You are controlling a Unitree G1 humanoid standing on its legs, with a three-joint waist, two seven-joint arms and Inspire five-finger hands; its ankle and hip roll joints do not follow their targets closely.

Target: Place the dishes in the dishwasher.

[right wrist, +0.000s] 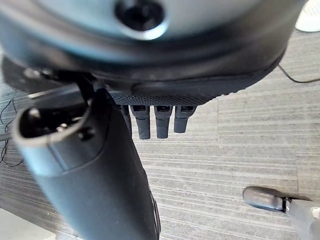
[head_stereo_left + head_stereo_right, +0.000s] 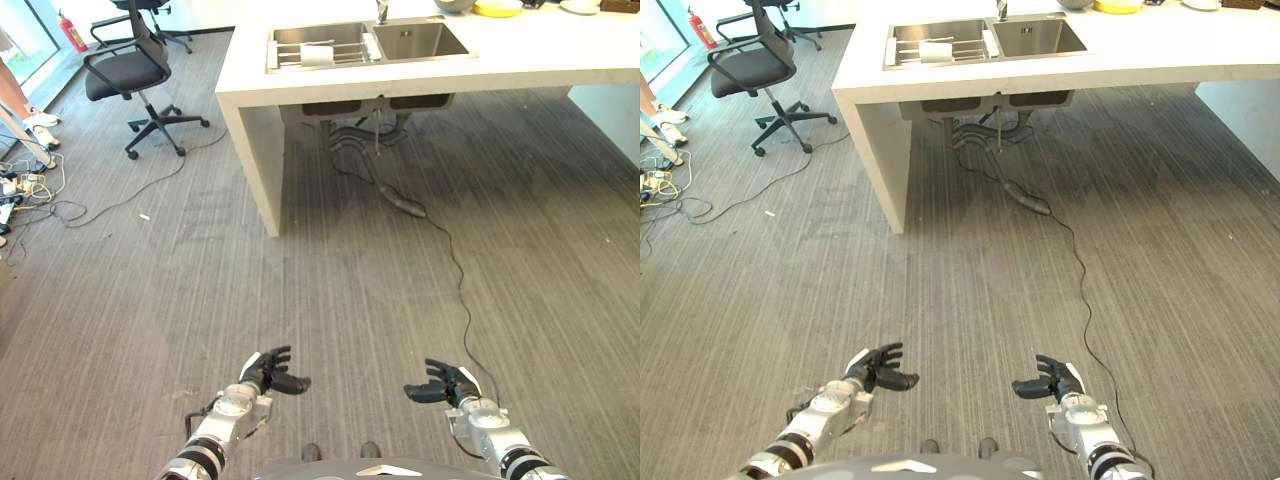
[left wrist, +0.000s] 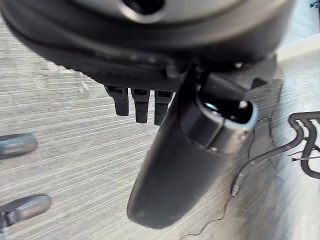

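Approach step, nothing grasped: left hand and right hand hang relaxed and empty over the floor well short of the white counter, dishes sitting beside its sink; next, probably walk up and reach out.

Grey striped carpet floor, white sink counter, black office chair beside it.
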